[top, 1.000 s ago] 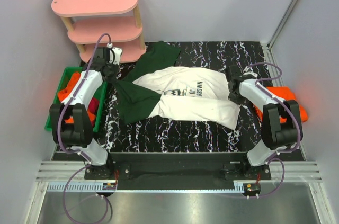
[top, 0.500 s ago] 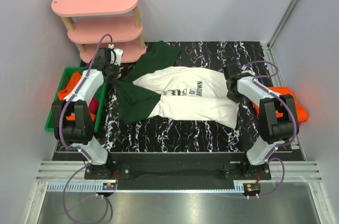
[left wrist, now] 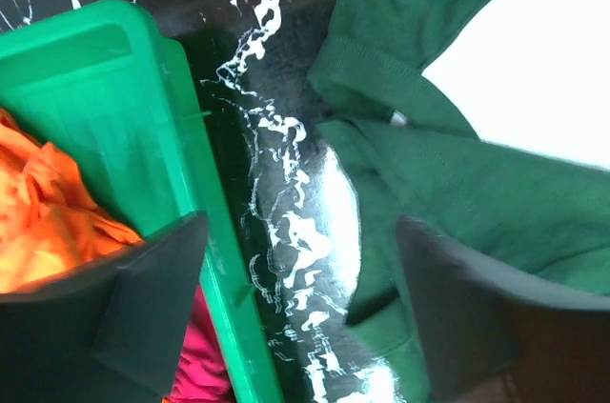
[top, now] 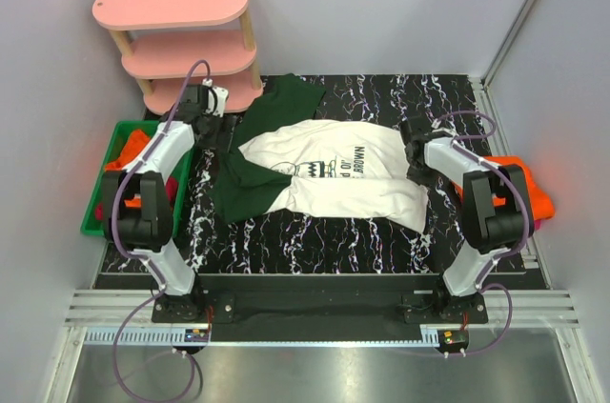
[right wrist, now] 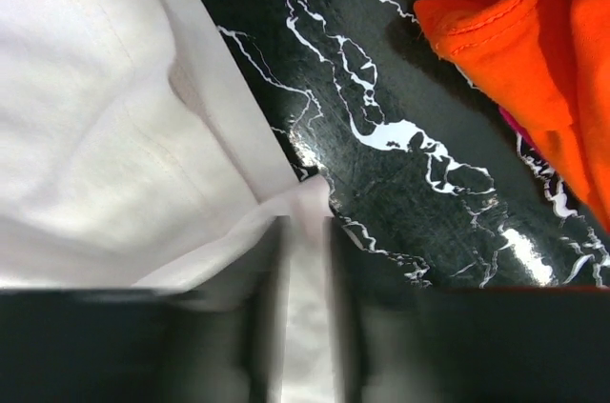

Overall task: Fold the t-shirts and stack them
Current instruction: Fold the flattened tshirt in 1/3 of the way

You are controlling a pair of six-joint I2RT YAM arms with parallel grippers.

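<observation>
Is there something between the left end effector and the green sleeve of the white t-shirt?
Nothing visible does. The left end effector hangs open over the table, and the green sleeve lies right beside it. The green bin stands on the opposite side, out of the path.

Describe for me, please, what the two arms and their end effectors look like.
The left arm and right arm match: white shells on the long links, black joint housings, and a thin purple cable looping alongside each. The left end effector and right end effector both have two broad, dark fingers.
</observation>
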